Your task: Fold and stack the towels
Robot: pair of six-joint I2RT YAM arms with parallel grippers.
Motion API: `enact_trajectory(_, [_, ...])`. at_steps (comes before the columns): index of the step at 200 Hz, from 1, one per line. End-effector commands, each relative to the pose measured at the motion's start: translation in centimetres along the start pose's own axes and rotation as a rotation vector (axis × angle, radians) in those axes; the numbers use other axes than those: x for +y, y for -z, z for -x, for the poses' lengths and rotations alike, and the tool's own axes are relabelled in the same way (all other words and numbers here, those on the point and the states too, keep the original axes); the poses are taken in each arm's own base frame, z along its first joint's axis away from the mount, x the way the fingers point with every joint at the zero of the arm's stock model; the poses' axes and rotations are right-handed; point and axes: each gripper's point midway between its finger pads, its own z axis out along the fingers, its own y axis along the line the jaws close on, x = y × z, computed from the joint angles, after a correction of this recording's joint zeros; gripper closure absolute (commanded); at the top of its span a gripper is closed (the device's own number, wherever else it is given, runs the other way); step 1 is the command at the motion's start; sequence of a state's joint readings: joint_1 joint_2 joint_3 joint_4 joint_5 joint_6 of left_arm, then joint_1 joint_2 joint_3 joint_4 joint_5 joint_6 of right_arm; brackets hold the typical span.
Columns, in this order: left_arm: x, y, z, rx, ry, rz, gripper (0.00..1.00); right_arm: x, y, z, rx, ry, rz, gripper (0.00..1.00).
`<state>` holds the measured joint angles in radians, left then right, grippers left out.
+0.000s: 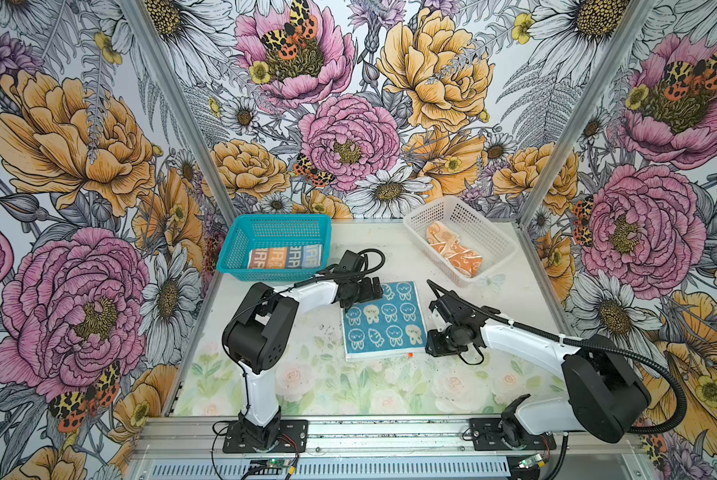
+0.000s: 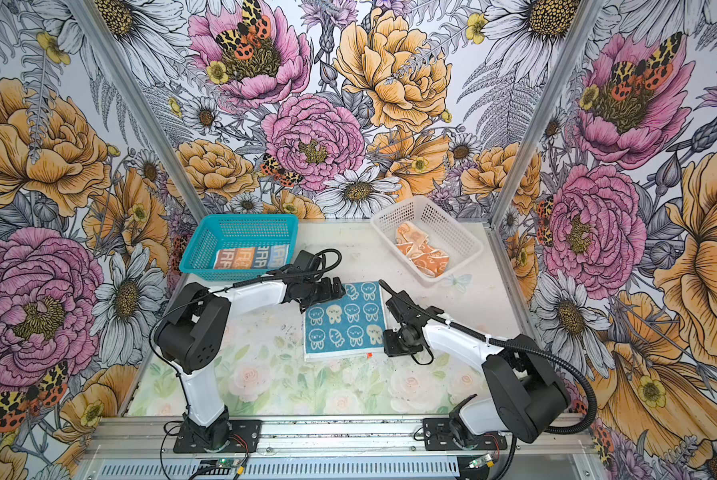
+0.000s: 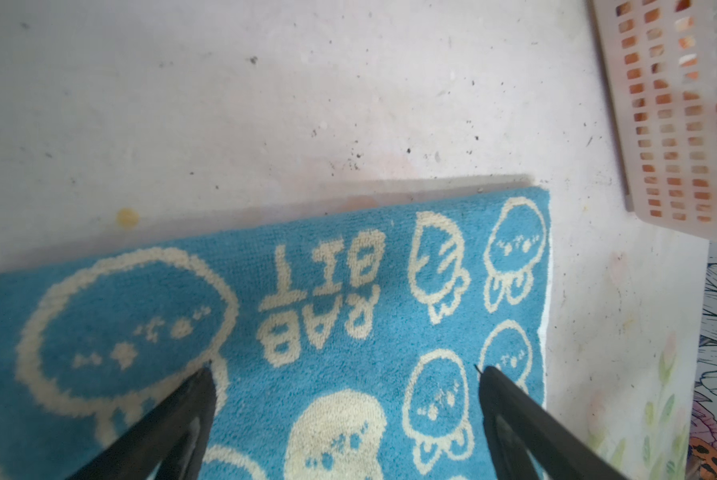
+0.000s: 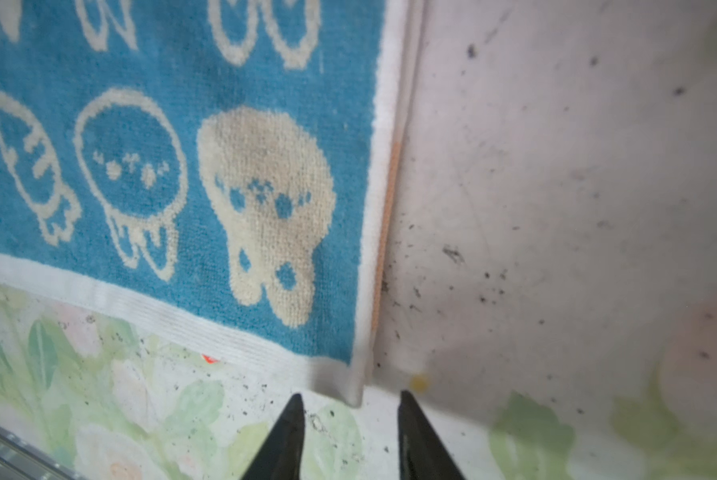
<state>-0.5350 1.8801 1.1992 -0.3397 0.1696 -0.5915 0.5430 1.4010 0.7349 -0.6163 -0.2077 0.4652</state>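
Three towels sit across the worktop [image 1: 394, 249]. At the back left corner, the lettered towel [image 1: 284, 258] lies folded flat in the blue basket [image 1: 279, 217], its orange, blue and cream blocks facing up. Just in front of that basket, the left gripper [image 1: 374, 291] hangs over the far left corner of the bunny towel [image 1: 383, 324]. In the left wrist view its two black fingers [image 3: 194, 399] are spread wide, with teal cloth showing between them and nothing pinched.

The bunny towel lies folded over and flat in the middle of the worktop, slightly turned and printed side up. It has a white hem along its near and right edges, and a small orange tag [image 1: 410, 355] pokes out at the near edge.

The right gripper [image 4: 350, 397] sits low at that towel's near right corner, its jaws parted by a moderate gap and gripping nothing. The hem's corner lies right at the tips, and whether it touches them is hard to tell from this angle.

At the back right corner, the peach-orange towel [image 1: 456, 249] is crumpled loosely inside the white basket [image 1: 460, 203], which stands skewed to the worktop's edges
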Motion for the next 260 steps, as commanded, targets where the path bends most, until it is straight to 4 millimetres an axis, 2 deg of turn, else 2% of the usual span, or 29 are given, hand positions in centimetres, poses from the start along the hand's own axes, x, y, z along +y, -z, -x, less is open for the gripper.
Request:
enact_trajectory(1, [-3.4,3.3,2.2,-0.078,-0.069,-0.076,0.01,1.4,2.4,4.2,-0.117,0.017,0.038,0.45])
enact_trajectory(18, [-4.6,5.3,3.1,-0.121,-0.079,-0.109,0.01,1.4,3.6,7.2,-0.171,0.009,0.041,0.36])
enact_trajectory(47, [-4.9,7.2,3.3,-0.159,-0.078,-0.122,0.01,1.1,4.1,12.2,-0.221,0.024,0.018,0.34])
enact_trajectory(78, [-4.0,6.4,2.0,-0.135,-0.052,-0.106,0.01,0.5,2.1,15.9,-0.212,0.011,-0.009,0.34])
enact_trajectory(112, [-2.9,4.3,0.0,-0.094,-0.02,-0.102,0.01,0.8,-0.6,17.8,-0.19,0.002,0.018,0.35])
enact_trajectory(137, [-2.4,2.9,-1.1,-0.069,0.0,-0.104,0.01,0.7,-2.0,18.4,-0.17,-0.007,0.012,0.39])
enact_trajectory(171, [-1.9,1.6,-2.4,-0.036,-0.005,-0.087,0.01,0.3,-3.3,18.3,-0.149,-0.01,-0.008,0.49])
enact_trajectory(211, [-1.6,1.0,-4.1,-0.012,-0.01,-0.076,0.01,-1.3,-4.6,16.8,-0.115,-0.019,-0.072,0.59])
enact_trajectory(260, [-0.3,0.5,-6.8,0.021,0.001,-0.053,0.01,-1.9,-5.4,14.5,-0.081,-0.02,-0.085,0.68])
